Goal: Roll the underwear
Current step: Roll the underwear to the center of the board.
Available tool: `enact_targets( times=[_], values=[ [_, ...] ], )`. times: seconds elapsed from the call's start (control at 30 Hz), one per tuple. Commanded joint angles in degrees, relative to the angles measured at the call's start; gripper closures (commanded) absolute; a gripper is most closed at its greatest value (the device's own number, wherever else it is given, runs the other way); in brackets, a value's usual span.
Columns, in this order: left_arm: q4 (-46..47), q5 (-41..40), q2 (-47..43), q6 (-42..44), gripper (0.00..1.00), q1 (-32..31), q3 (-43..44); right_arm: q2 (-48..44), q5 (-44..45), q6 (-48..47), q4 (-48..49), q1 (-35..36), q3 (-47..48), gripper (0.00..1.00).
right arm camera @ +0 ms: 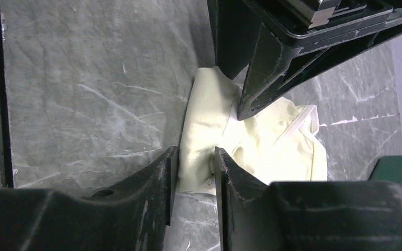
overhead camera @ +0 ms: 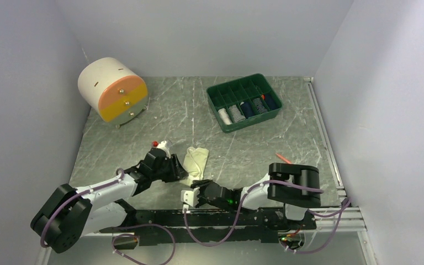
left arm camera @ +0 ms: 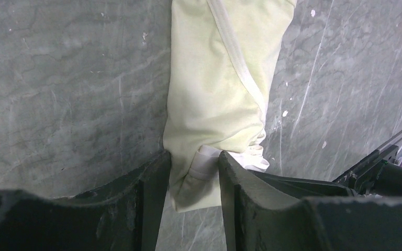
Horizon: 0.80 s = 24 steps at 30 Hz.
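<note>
Left gripper (left arm camera: 193,178) and right gripper (right arm camera: 196,167) both pinch the cream underwear's (overhead camera: 195,160) near end, mid-worktop toward the near edge, so any uneven tug could slip it loose

Overhead plus 2 close-ups share underwear (overhead camera: 195,159).

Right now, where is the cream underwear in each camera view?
Top external: cream underwear just below and left of centre.
Left wrist: top centre, running down into the left gripper.
Right wrist: centre, spreading toward the right.
Shared landmark: the left gripper, at the cloth in every view.
</note>
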Motion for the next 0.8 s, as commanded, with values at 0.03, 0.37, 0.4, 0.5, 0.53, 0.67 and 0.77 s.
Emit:
enact_targets(
  times=[0.03, 0.37, 0.4, 0.5, 0.53, 0.67, 0.77],
  values=[
    [-13.4, -3.49, 2.48, 3.12, 0.52, -0.07, -2.63, 2.1, 4.12, 0.74, 2.42, 0.29, -0.55, 0.7],
    [-16.56, -3.58, -1.25, 1.69, 0.39, 0.09, -0.68, -1.45, -1.45, 7.98, 1.82, 0.27, -0.13, 1.0],
    [-17.34, -3.48, -1.96, 1.31, 0.36, 0.15, -0.38, -2.33, -2.83, 9.48, 0.93, 0.17, 0.23, 1.0],
    [-19.51, -3.62, -4.95, -0.47, 0.3, 0.69, -0.22, -3.17, -6.82, 14.51, -1.14, -0.52, 1.22, 1.0],
    [-20.24, -3.68, -6.11, -1.78, 0.29, 1.05, -0.51, -3.15, -7.48, 16.09, -0.39, -0.59, 0.96, 1.0],
    [-22.18, -0.55, -11.59, -7.68, 0.25, 3.87, -2.85, -2.19, -8.37, 21.49, 2.33, -0.69, 0.45, 1.0],
    [-23.1, 2.64, -14.57, -11.86, 0.25, 5.13, -5.56, -1.01, -7.61, 23.64, 3.18, -0.69, 0.46, 1.0]
  ],
)
